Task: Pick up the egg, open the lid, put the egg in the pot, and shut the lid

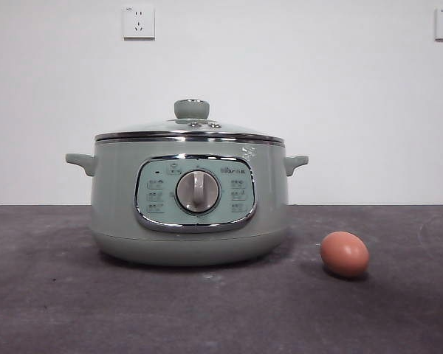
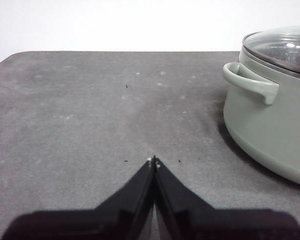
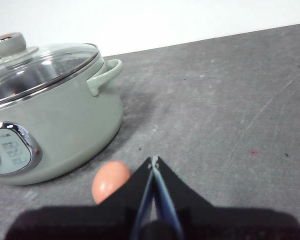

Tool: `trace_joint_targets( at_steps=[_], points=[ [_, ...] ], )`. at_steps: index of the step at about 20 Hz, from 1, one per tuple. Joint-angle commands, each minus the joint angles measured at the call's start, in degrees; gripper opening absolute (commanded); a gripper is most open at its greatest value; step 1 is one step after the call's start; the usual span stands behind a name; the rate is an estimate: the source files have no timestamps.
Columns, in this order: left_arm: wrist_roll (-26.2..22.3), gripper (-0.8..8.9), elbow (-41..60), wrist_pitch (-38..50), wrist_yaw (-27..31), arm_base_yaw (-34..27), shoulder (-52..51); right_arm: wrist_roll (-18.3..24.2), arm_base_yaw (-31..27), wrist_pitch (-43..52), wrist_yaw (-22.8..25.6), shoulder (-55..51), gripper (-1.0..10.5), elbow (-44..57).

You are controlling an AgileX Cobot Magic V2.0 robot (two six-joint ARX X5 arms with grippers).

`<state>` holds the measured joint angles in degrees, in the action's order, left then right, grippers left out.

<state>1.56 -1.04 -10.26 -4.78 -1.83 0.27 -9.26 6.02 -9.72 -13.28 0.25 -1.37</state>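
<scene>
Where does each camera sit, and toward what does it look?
Front view: low, at table height, facing the pot panel; egg beside it; no arm shows.
Left wrist view: on the left arm; shut left tool, pot handle side.
Right wrist view: on the right arm; shut right tool near the egg.
All views share the pot and lid.

Lid [image 1: 190,127] on the pot [image 1: 188,199], egg [image 1: 345,254] on the table [image 1: 52,295] just right of it.

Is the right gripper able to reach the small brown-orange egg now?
Probably yes: the small brown-orange egg lies free on the grey table, beside the shut right gripper, nothing between.
</scene>
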Motion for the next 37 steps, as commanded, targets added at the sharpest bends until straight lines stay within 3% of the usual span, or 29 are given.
trace_joint_targets(
  at_steps=[1,3,6,8,17,20,24,32,37],
  points=[
    [0.9,-0.03,0.8,0.2,-0.1,-0.1,-0.1,-0.9,0.0,0.8,-0.2,-0.1,0.0,0.9],
    [4.7,-0.03,0.8,0.2,-0.2,-0.1,-0.1,-2.8,0.0,1.5,-0.1,-0.1,0.0,0.9],
    [10.2,-0.04,0.3,0.2,-0.9,-0.1,-0.1,-9.5,0.0,1.5,0.2,0.0,-0.1,0.1],
    [11.7,-0.06,-0.6,0.0,-3.4,-0.1,-0.1,-12.3,0.0,1.5,0.2,0.4,-0.1,-1.0],
    [13.8,-0.06,-10.8,-7.5,-10.9,-0.1,1.6,-11.8,0.0,-1.7,-0.2,7.5,-0.1,-11.1],
    [13.2,-0.06,-15.4,-10.8,-13.2,-0.1,3.9,-8.9,0.1,-7.3,-0.7,12.4,-0.1,-16.9],
    [12.4,-0.06,-21.9,-15.3,-17.6,-0.1,8.6,-2.1,0.1,-17.4,-5.4,20.2,-0.1,-26.5],
    [1.7,-0.06,-35.3,-30.6,-29.9,-0.1,21.2,11.5,0.1,-40.6,-12.8,35.4,-0.1,-46.2],
    [-4.5,-0.06,-42.7,-42.0,-35.6,0.1,27.5,16.7,0.1,-54.6,-14.7,42.5,-0.1,-56.8]
  ],
)
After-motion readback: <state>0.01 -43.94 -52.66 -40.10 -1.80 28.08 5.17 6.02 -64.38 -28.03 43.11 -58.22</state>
